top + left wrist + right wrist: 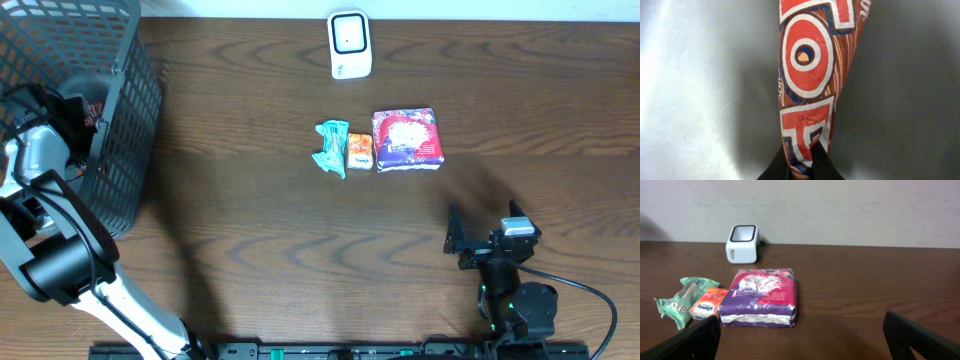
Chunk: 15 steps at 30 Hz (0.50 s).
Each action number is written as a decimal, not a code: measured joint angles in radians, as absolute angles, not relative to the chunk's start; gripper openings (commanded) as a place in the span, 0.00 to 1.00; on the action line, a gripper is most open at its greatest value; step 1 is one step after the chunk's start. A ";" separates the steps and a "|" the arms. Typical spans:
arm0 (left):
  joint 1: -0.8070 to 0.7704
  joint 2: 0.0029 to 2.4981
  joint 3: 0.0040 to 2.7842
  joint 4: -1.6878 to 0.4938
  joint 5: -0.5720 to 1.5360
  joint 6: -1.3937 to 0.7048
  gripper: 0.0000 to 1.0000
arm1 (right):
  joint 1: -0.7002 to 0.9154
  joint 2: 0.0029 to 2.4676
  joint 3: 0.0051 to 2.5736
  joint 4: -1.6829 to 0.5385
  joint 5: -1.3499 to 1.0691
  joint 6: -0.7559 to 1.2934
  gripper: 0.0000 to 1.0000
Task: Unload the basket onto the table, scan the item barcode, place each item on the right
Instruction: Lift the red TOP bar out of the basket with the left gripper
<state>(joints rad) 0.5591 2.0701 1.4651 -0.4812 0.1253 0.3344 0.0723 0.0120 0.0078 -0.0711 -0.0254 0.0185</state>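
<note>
The red packet, printed in white and blue, is pinched at its lower end between my left fingers. They are pressed tight onto the wrapper at the bottom edge of the left wrist view. The rest of the packet runs up the frame against a blurred grey background, and no barcode shows on the face I can see.

From overhead, my left gripper sits inside the dark mesh basket in the upper left corner, so the packet is in there too, not yet lifted out. The scanner stands at top centre, well apart from the basket.

As I judge it, the grasp is made. Lifting the packet out, carrying it to the scanner and presenting the code are all left to do.

A green packet, an orange packet and a purple pack lie in a row mid-frame on the table, below the scanner. My right gripper, at lower right, has its fingers spread wide and holds nothing.
</note>
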 measured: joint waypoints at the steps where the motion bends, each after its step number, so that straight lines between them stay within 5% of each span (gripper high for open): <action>1: 0.558 2.068 1.467 -0.489 0.102 0.334 0.07 | 0.072 0.012 0.008 -0.071 -0.025 0.019 0.99; 8: 0.562 1.998 1.453 -0.452 0.020 0.237 0.07 | 0.072 0.012 0.008 -0.071 -0.025 0.019 0.99; 15: 0.562 1.644 1.452 -0.253 0.131 0.060 0.07 | 0.072 0.012 0.008 -0.071 -0.025 0.019 0.99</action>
